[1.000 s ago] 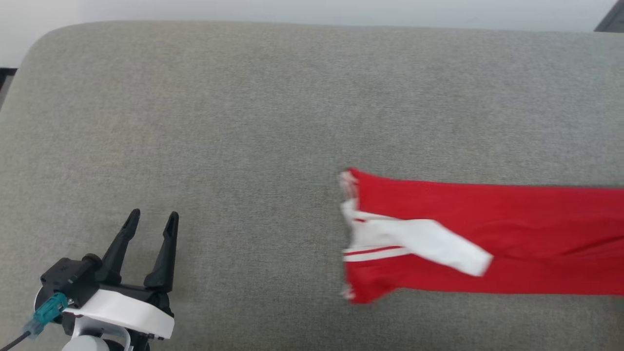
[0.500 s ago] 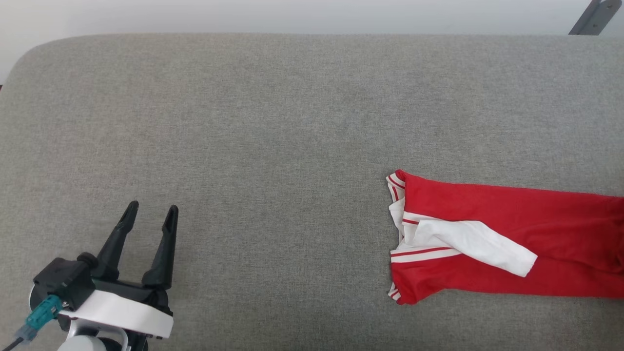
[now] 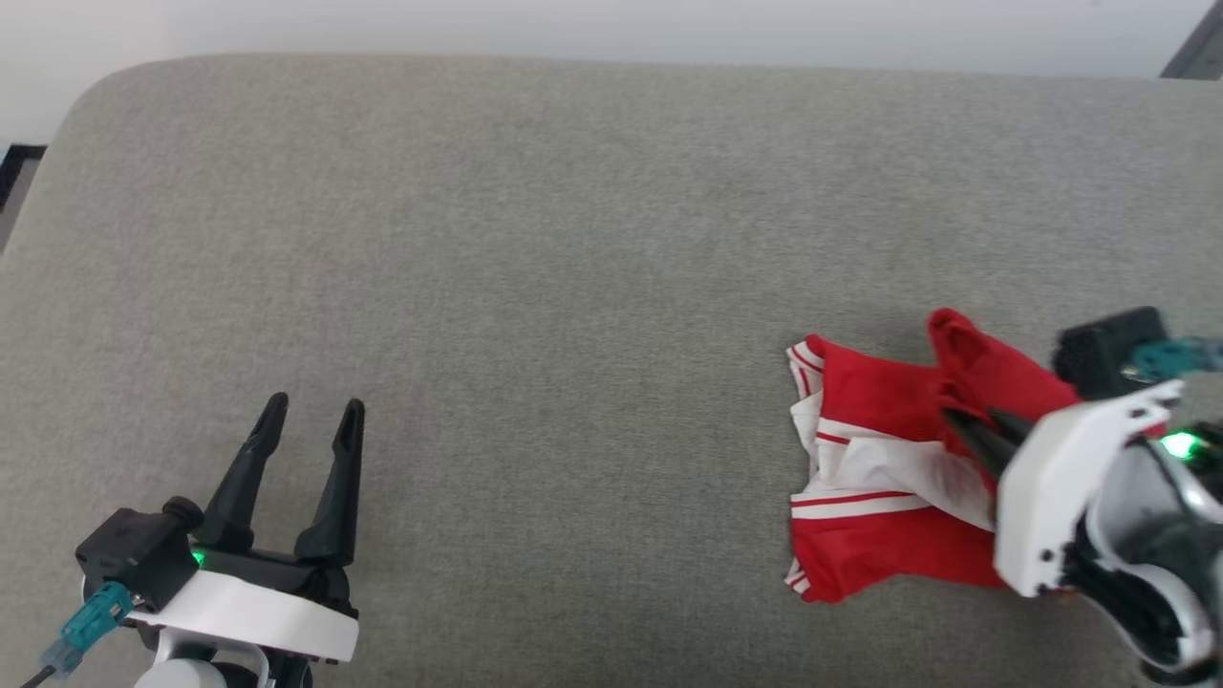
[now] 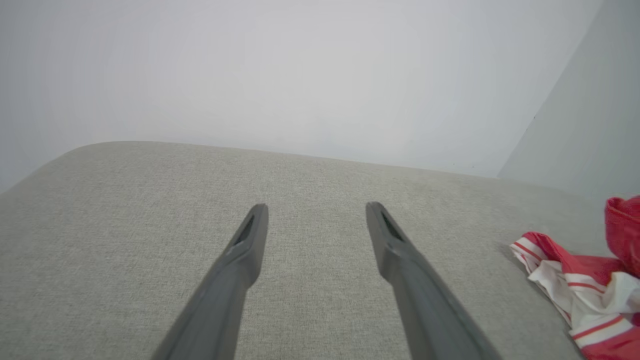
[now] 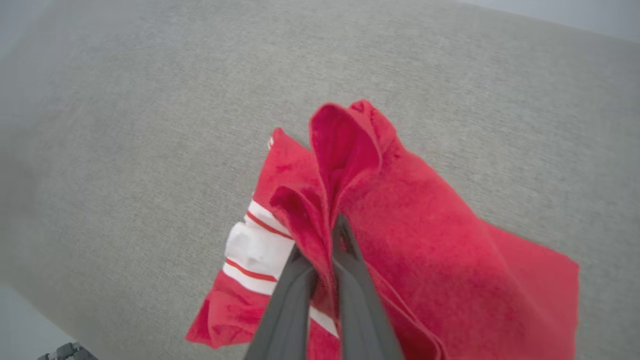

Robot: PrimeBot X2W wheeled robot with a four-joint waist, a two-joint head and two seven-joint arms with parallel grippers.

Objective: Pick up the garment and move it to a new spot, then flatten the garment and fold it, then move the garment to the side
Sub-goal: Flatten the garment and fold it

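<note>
The garment, bright red with a white sleeve end and red-and-white striped trim, lies folded at the right of the grey cushioned surface. My right gripper is shut on a raised fold of its red fabric, which stands up above the rest of the garment. Its striped end lies flat on the surface to the left. My left gripper stands open at the lower left, far from the garment, with nothing between its fingers. The left wrist view catches the garment's striped edge at the far right.
A pale wall runs behind the grey surface. The surface's rounded left corner and back edge are in sight. A dark metal piece shows at the top right corner.
The right gripper has come into view holding the garment's right part, lifted and brought leftward over the rest, so the garment looks much shorter. The head camera has shifted. The left gripper stays open.
</note>
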